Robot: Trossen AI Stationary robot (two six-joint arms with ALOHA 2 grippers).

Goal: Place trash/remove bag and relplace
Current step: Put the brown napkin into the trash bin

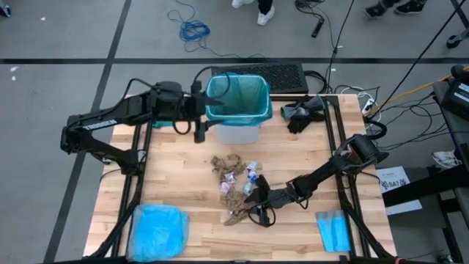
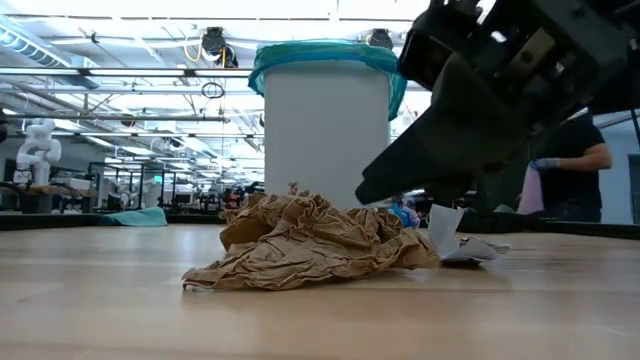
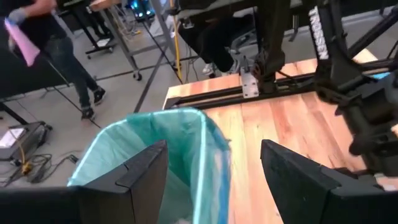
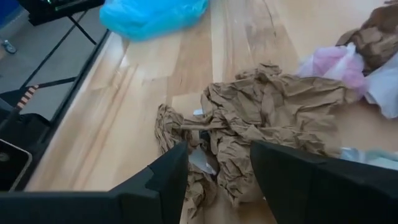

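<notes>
The white bin stands at the table's far middle, lined with the teal-green bag, whose top is folded over the rim. My left gripper is open at the bin's left rim; one finger is over the opening, the other outside, with the bag's rim between them, untouched. The trash, brown paper wads and pale wrappers, lies mid-table. My right gripper is open and hovers low over a crumpled brown paper wad, also seen as the brown wad in the low view.
A pale sky-blue plastic bag lies at the near left corner, and a small folded blue sheet at the near right. A black object sits right of the bin. A person stands beyond the table.
</notes>
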